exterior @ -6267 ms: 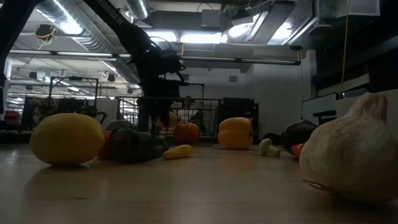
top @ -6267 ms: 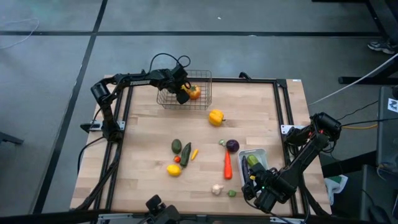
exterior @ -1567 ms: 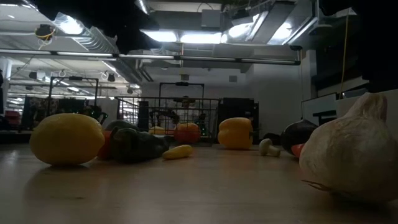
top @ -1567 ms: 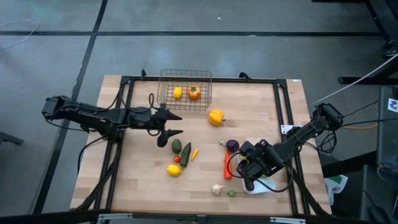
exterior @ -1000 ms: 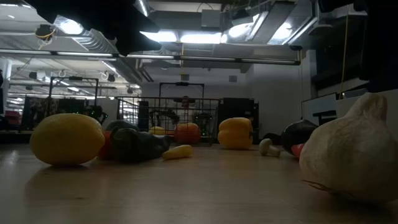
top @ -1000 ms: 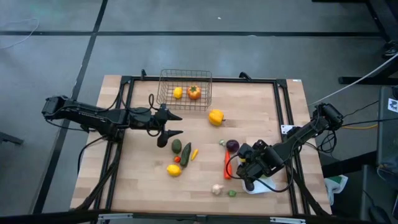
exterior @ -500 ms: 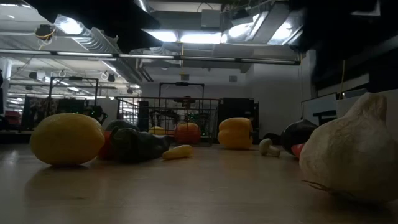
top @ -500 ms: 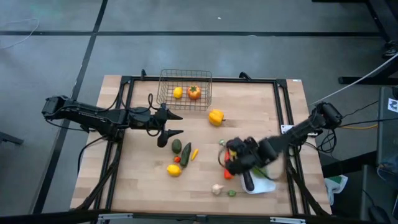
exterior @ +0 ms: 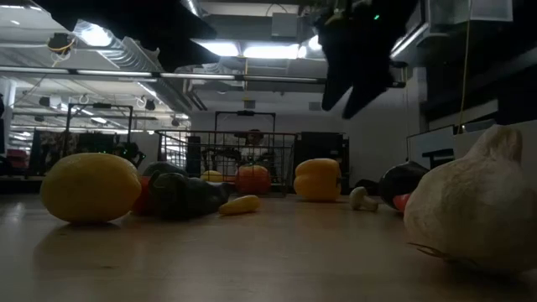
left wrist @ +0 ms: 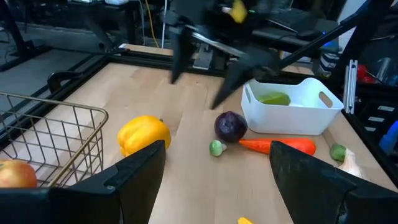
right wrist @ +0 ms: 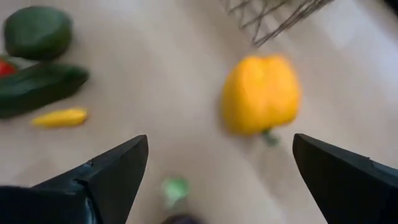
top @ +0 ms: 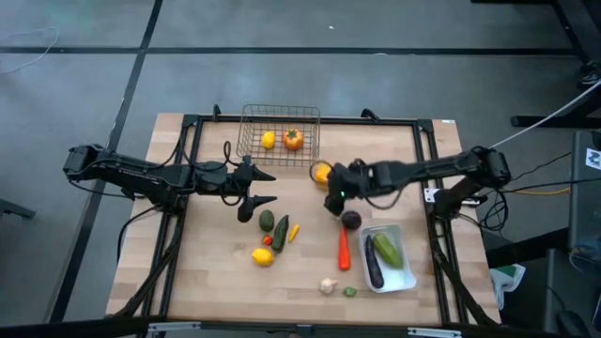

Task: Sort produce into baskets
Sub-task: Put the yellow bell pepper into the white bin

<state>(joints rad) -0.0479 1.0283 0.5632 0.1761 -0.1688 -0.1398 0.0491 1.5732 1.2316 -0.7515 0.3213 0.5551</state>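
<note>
You look straight down on the whole table from the high camera and level across its top from the low one. Your left wrist camera faces the right gripper [left wrist: 205, 74] above the eggplant [left wrist: 231, 126]; your right wrist camera looks closely down on the yellow pepper [right wrist: 261, 93], which all views share.

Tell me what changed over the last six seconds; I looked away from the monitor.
The left tool left the wire basket, where the orange tomato now lies beside a lemon, and pulled back toward the table's left. The right tool swung from the white tray up to the yellow pepper, open and empty. The loose produce stayed put.
</note>
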